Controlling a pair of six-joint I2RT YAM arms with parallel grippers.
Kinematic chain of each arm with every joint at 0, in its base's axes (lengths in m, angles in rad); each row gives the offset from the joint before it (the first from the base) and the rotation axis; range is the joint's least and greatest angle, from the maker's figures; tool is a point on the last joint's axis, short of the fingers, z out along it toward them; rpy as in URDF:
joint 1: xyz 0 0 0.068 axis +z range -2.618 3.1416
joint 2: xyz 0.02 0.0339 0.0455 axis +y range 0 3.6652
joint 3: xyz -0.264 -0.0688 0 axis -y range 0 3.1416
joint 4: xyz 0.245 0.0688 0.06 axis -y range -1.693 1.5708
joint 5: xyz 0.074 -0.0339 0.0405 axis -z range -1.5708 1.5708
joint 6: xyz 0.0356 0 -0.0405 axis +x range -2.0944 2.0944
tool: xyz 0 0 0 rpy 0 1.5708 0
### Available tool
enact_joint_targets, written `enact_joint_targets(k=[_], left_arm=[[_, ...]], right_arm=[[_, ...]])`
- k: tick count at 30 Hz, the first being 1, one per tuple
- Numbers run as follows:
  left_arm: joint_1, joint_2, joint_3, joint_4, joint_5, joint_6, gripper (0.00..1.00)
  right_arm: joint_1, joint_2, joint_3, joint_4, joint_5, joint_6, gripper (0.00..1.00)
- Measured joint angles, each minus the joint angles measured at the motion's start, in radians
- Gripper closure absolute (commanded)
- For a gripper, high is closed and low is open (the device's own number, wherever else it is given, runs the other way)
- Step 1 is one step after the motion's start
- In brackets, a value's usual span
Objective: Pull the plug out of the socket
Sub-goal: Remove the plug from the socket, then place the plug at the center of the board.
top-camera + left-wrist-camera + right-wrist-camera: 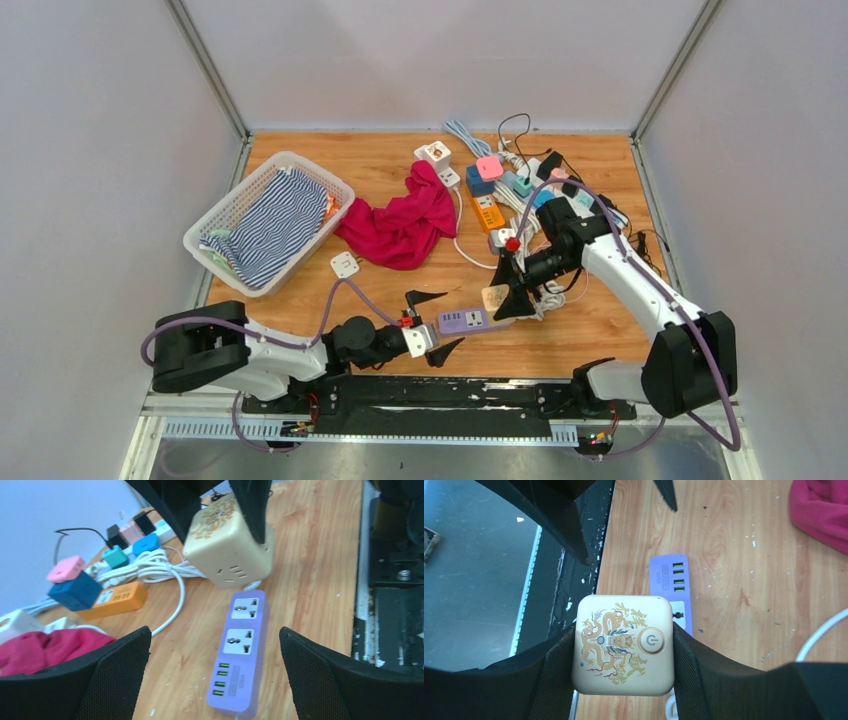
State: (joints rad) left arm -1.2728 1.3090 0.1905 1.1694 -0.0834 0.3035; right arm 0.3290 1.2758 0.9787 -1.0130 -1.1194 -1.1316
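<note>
**Spotter:** What have you got in each pincer?

**Me:** My right pincer (506, 290) is clenched on the cream cube plug (623, 644), the one with the dragon print, a finger pressed flat on each of two opposite sides. My left pincer (436, 323) is released. Its fingers stand either side of the near end of the purple power strip (240, 660), touching nothing.

**Spotter:** And where is the cube sitting?

**Me:** Over the far end of the strip, tilted. Both of the strip's round-pin outlets show bare. The cube's underside is hidden, so I cannot tell whether its pins are fully out.

**Spotter:** What worries you?

**Me:** Mostly that the strip is loose. If any pin is in there and I lift, I judge the strip would rise or skid along the table (310, 555) with the cube, because my left fingers aren't pinning it. A tilted pull could also jam the pins sideways.

**Spotter:** Anything else?

**Me:** The cube's sides look smooth and glossy, so a hard tug may slide it out of my right grip. There's also a white cable (175, 580) running just beneath it. It could snag and drag toward the orange power strip (117, 597) and the other adapters behind.
</note>
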Motion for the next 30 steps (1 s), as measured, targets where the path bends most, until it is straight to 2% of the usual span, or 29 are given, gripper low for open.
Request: enact_joint_targets(k=[4,10,13,21,24,30], left_arm=[[-0.02,-0.047,0.0,-0.035,-0.067,0.078,0.0],[-0.028,-0.045,0.018,-0.058,-0.07,0.113,0.0],[-0.05,-0.012,0.043,-0.049,-0.056,0.138,0.0],[-0.104,0.19,0.076,0.12,-0.002,0.24,0.01],[-0.109,0.229,0.11,0.144,0.002,0.264,0.04],[-0.118,0.282,0.161,0.195,-0.017,0.294,0.17]], right_arm=[[0.0,0.036,0.013,-0.045,-0.018,-0.029,1.0],[0.026,0.068,0.015,-0.071,-0.023,-0.045,1.0],[0.031,0.084,0.021,-0.082,-0.026,-0.048,1.0],[0.047,0.13,0.028,-0.092,-0.032,-0.054,1.0],[0.048,0.141,0.029,-0.093,-0.032,-0.056,1.0],[0.05,0.161,0.036,-0.108,-0.033,-0.056,1.0]])
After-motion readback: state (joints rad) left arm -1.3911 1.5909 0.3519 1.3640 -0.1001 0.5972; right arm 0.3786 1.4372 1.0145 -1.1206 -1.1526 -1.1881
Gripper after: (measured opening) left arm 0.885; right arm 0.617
